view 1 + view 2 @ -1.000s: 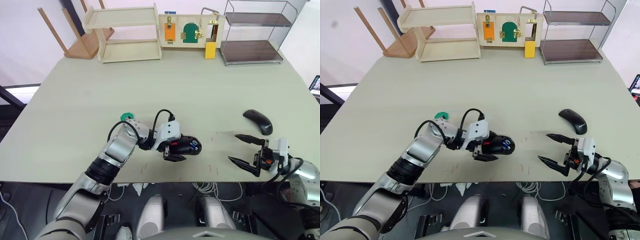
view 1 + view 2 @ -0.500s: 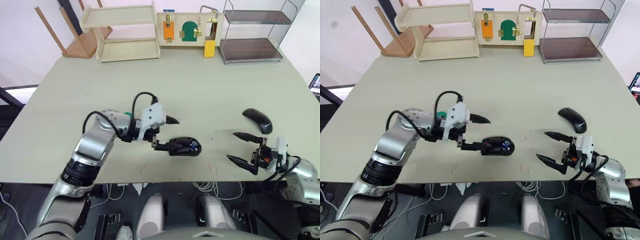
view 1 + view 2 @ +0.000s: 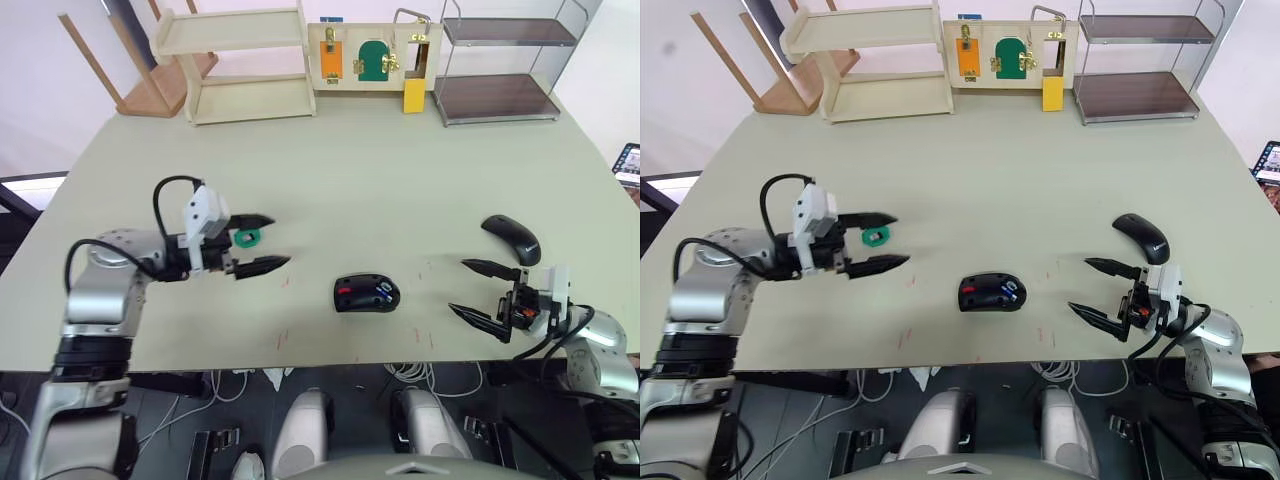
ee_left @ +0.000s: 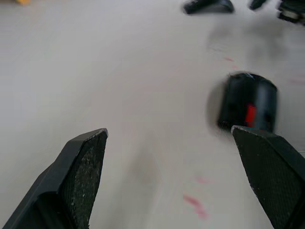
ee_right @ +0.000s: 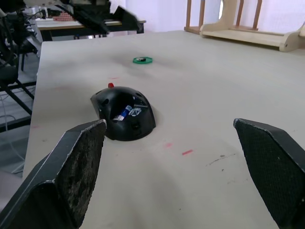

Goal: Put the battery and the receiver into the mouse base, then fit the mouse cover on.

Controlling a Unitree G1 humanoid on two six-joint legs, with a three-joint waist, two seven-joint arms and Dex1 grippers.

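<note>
Battery [image 3: 381, 291] sits in base [image 3: 366, 294], frame centre; can't spot receiver. Cover [image 3: 511, 238] right, unfitted. Both my grippers [image 3: 256, 243] [image 3: 478, 292] spread, empty.

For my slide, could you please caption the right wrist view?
Open right gripper faces the black oval mouse base, blue battery inside.

No legible text, labels, brands or numbers on anything but the cover, marked "Lenovo"; print on the battery [image 5: 125, 112] unreadable.
</note>
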